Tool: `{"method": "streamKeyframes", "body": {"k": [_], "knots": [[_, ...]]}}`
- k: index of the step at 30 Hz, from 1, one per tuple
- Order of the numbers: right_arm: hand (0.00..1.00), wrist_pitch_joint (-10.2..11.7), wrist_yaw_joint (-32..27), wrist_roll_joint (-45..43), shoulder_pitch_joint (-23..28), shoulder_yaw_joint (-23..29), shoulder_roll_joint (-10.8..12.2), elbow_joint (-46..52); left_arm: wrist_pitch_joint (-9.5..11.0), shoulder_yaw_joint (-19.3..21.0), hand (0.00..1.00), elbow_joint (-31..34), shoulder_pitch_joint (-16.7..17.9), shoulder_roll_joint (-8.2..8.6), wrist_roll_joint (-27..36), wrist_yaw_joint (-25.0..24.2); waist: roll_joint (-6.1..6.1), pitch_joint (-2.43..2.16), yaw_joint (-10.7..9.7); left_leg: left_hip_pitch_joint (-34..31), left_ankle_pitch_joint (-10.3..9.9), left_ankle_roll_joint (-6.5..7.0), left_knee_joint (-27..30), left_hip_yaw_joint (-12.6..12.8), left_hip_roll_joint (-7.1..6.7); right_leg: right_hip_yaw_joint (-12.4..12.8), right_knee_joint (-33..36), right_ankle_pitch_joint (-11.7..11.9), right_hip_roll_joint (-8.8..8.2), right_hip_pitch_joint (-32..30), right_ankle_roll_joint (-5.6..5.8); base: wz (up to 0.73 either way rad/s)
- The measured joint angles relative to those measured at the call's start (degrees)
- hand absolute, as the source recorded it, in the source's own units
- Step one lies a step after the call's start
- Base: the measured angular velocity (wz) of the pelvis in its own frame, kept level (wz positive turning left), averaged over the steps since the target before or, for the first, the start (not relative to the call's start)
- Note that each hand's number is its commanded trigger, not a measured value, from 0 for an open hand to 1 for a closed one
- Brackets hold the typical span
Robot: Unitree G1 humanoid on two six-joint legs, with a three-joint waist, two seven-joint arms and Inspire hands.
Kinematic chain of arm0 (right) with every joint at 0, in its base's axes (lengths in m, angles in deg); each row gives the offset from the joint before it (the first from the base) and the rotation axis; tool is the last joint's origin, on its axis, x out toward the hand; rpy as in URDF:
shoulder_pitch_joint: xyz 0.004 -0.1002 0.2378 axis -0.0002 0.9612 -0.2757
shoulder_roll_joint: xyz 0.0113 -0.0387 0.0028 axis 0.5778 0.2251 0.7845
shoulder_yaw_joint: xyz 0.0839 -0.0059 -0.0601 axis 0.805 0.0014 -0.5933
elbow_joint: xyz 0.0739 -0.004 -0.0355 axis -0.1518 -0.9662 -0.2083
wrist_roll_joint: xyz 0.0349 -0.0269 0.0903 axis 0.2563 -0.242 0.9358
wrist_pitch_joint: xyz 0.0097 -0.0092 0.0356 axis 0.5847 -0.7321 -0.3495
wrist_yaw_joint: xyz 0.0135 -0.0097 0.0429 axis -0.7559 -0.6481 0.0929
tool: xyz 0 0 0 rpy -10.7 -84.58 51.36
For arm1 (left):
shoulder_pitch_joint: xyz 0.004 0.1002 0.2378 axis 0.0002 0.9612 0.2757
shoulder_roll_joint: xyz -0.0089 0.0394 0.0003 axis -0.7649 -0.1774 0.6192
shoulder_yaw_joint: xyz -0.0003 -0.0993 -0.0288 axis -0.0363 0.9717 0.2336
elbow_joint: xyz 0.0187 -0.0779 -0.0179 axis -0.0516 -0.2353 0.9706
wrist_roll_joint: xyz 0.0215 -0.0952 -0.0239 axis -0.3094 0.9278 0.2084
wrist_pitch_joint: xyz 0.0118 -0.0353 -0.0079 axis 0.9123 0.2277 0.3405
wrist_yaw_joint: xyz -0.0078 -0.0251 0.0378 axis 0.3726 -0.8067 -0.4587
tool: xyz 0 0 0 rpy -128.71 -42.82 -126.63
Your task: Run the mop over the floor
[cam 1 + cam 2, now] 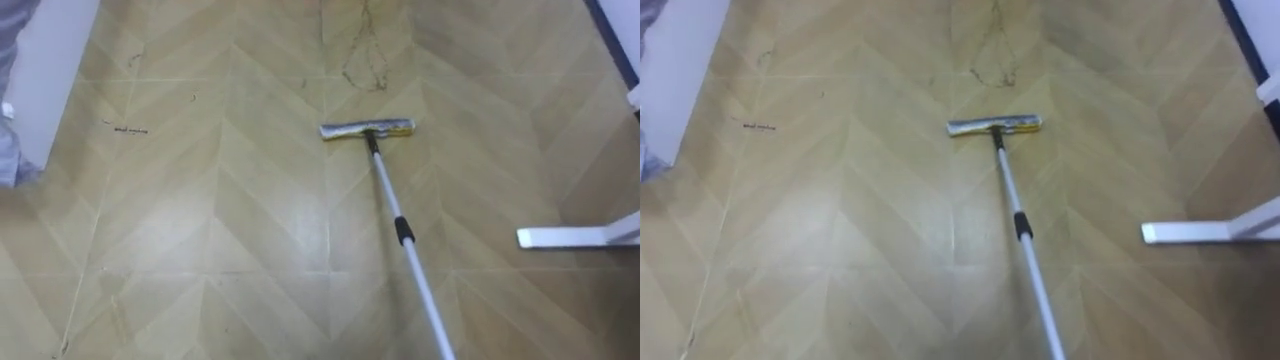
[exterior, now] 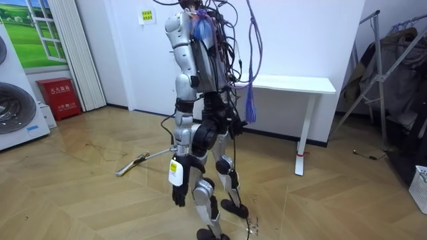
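Hanging in room view, left hand (image 2: 179, 193), grasp unclear; eye views show scuffs (image 1: 365, 62) beyond mop (image 1: 404, 231).

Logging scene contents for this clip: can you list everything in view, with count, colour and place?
mop: one, grey head, white pole, head on floor ahead, pole slanting to lower right
dirt marks: several, dark, floor beyond the mop head
floor: one, tan herringbone wood
table: one, white, against the wall
washing machine: one, white, room view's left edge
box: one, red, beside the washing machine
drying rack: one, grey, room view's right
left hand: one, dark, hanging beside the thigh
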Motion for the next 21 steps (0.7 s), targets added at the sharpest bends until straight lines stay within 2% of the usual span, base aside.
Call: {"method": "streamKeyframes", "body": {"k": [2, 3, 4, 5, 6, 7, 8, 9, 10, 11, 12, 13, 14, 15, 16, 17, 18, 19, 20, 21], "knots": [[1.0, 0.3, -0.5, 2.3, 0.0, -0.1, -0.3, -0.1, 0.6, 0.0, 0.0, -0.3, -0.3, 0.0, 0.4, 0.0, 0.45, 0.52, 0.8, -2.9, -0.3, 0.42, 3.0, -0.9, -0.68, 0.0, 6.6, -0.6, -1.21, -4.5, 0.23, 0.11], [1.0, 0.7, -0.7, 3.5, 0.0, -0.2, -0.5, -0.3, 1.0, 0.0, 0.0, -0.6, -0.5, -0.02, 0.6, 0.1, 0.76, 0.77, 0.7, -4.8, -0.6, 0.86, 5.6, -2.0, -1.21, 0.5, 12.3, -1.4, -2.41, -8.1, 0.48, 0.45], [1.0, 0.8, -1.2, 4.7, 0.1, -0.4, -0.4, -0.5, 1.1, -0.1, 0.0, -0.7, -0.7, -0.22, 0.6, 0.4, 0.58, 0.81, 0.6, -7.1, -1.2, 1.57, 9.0, -2.8, -2.31, 2.4, 14.0, -4.1, -2.76, -10.6, 0.3, 0.41], [1.0, 0.8, -1.4, 5.3, -0.1, -0.4, -0.3, -0.6, 1.1, -0.1, 0.0, -0.7, -0.9, -0.42, 0.8, 0.7, 0.19, 0.84, 0.9, -8.9, -1.7, 1.39, 11.2, -3.2, -3.03, 3.7, 13.5, -5.3, -2.57, -12.4, -0.14, 0.16], [1.0, 1.3, -1.7, 5.7, -1.1, -0.4, -0.7, -1.0, 1.1, -0.2, 0.0, -1.1, -1.4, -0.2, 1.5, 1.5, 0.66, 0.79, 2.1, -13.0, -3.7, 0.5, 17.4, -3.4, -3.26, 3.3, 15.6, -7.2, -2.22, -15.4, -1.04, -0.09], [1.0, 1.7, -2.6, 5.8, -2.9, -0.2, -1.0, -2.5, 1.0, -0.2, 0.0, -1.8, -1.9, 0.2, 3.1, 2.2, 1.78, 0.99, 2.2, -16.9, -5.1, -0.21, 23.3, -3.4, -2.87, 1.8, 20.4, -8.2, -2.96, -18.1, -2.03, -0.07], [1.0, 1.7, -2.8, 5.8, -4.0, -0.1, -1.0, -3.2, 1.0, -0.2, 0.0, -2.1, -2.1, 0.18, 3.6, 2.4, 1.78, 1.0, 2.1, -18.4, -5.2, -0.26, 25.7, -3.2, -2.94, 1.4, 22.4, -9.1, -3.11, -19.2, -2.41, 0.08], [1.0, 1.9, -2.7, 5.8, -6.3, 0.2, -1.1, -4.5, 1.0, -0.2, 0.0, -2.3, -2.4, 0.14, 5.1, 2.7, 1.65, 1.08, 2.2, -21.1, -5.2, -0.3, 30.6, -2.9, -2.99, 1.3, 25.3, -11.5, -3.29, -20.4, -2.61, 0.22], [1.0, 1.9, -2.5, 6.6, -8.6, 0.2, -1.4, -6.3, 1.1, -0.8, 0.0, -2.3, -2.7, -0.12, 7.4, 3.3, 1.76, 0.95, 2.5, -23.6, -5.2, -0.33, 35.5, -2.9, -2.68, 1.3, 28.8, -13.9, -3.19, -21.8, -3.24, 0.25], [1.0, 1.8, -2.5, 6.9, -9.7, 0.2, -1.6, -6.9, 1.2, -1.0, 0.0, -2.3, -2.7, -0.26, 8.3, 3.7, 1.75, 0.95, 2.9, -25.2, -5.0, -0.51, 38.0, -2.9, -2.34, 1.3, 30.5, -14.9, -2.94, -22.5, -3.36, 0.13], [1.0, 1.7, -2.4, 7.4, -11.4, 0.2, -2.4, -7.5, 1.3, -2.2, 0.0, -2.1, -2.7, -0.68, 10.1, 3.9, 1.38, 0.94, 4.3, -28.1, -3.6, -1.45, 43.5, -2.7, -1.52, 1.4, 33.7, -16.9, -2.59, -23.7, -3.43, 0.0], [1.0, 1.7, -2.4, 8.6, -13.6, 0.0, -3.5, -8.0, 1.3, -3.9, 0.0, -1.8, -2.4, -1.3, 12.1, 3.9, 0.53, 0.78, 5.3, -31.0, -0.9, -1.78, 47.7, -2.5, -1.28, 1.5, 36.1, -17.9, -2.55, -25.0, -3.91, 0.0], [1.0, 1.6, -2.1, 9.4, -14.7, -0.2, -4.2, -8.0, 1.3, -4.4, 0.0, -1.5, -2.5, -1.53, 12.5, 3.9, 0.49, 0.68, 5.5, -32.1, 0.3, -1.74, 49.2, -2.3, -1.04, 1.5, 37.0, -18.2, -2.54, -25.3, -4.09, 0.06], [1.0, 1.6, -1.5, 10.7, -16.9, -0.7, -5.3, -7.8, 1.2, -4.6, 0.0, -1.4, -2.4, -1.77, 13.0, 3.8, -0.16, 0.89, 6.2, -33.4, 1.6, -1.71, 50.4, -1.7, -0.83, 1.7, 37.8, -18.5, -2.51, -25.6, -4.26, 0.13], [1.0, 1.6, -1.2, 11.8, -17.8, -1.2, -6.0, -7.7, 1.2, -4.7, 0.0, -1.4, -2.5, -1.79, 13.0, 3.7, -0.59, 1.15, 6.7, -33.9, 1.2, -1.69, 49.8, -1.5, -0.82, 1.7, 37.9, -18.5, -2.41, -25.6, -4.29, 0.12], [1.0, 1.7, -0.8, 13.5, -19.5, -1.7, -7.0, -7.3, 1.6, -4.7, 0.0, -1.2, -2.5, -1.86, 13.0, 3.5, -0.67, 1.15, 7.6, -34.4, 0.7, -1.29, 46.4, -0.9, -0.83, 2.3, 37.8, -18.5, -1.99, -25.6, -4.3, 0.0], [1.0, 1.8, 0.0, 13.9, -20.9, -1.7, -7.5, -6.9, 1.8, -4.7, 0.0, -1.2, -2.3, -2.0, 13.0, 3.2, -1.06, 1.17, 8.4, -34.3, 0.6, -1.12, 40.2, -0.1, -0.93, 2.8, 37.4, -18.6, -1.91, -25.6, -4.18, -0.05], [1.0, 1.9, 0.4, 14.5, -21.5, -1.7, -7.8, -6.0, 1.8, -4.6, 0.0, -1.2, -2.2, -2.15, 13.0, 2.9, -1.21, 1.17, 8.5, -33.9, 0.6, -1.12, 33.1, 0.5, -1.02, 3.0, 36.5, -18.7, -1.86, -25.5, -3.92, -0.07], [1.0, 2.3, 0.9, 15.1, -21.5, -1.7, -7.9, -5.8, 1.8, -4.6, 0.0, -1.2, -2.2, -2.26, 13.0, 2.7, -1.07, 1.07, 8.5, -33.4, 0.6, -1.12, 29.5, 0.6, -1.08, 3.2, 36.0, -18.8, -1.77, -25.4, -3.71, -0.1], [1.0, 2.6, 1.7, 16.5, -21.4, -1.7, -7.8, -5.5, 1.8, -4.6, 0.0, -1.3, -2.4, -2.69, 13.0, 2.0, -0.99, 0.82, 8.4, -32.6, 1.0, 0.26, 26.3, 1.6, -1.06, 4.0, 34.8, -18.8, -1.94, -24.8, -2.67, -0.06]]}}
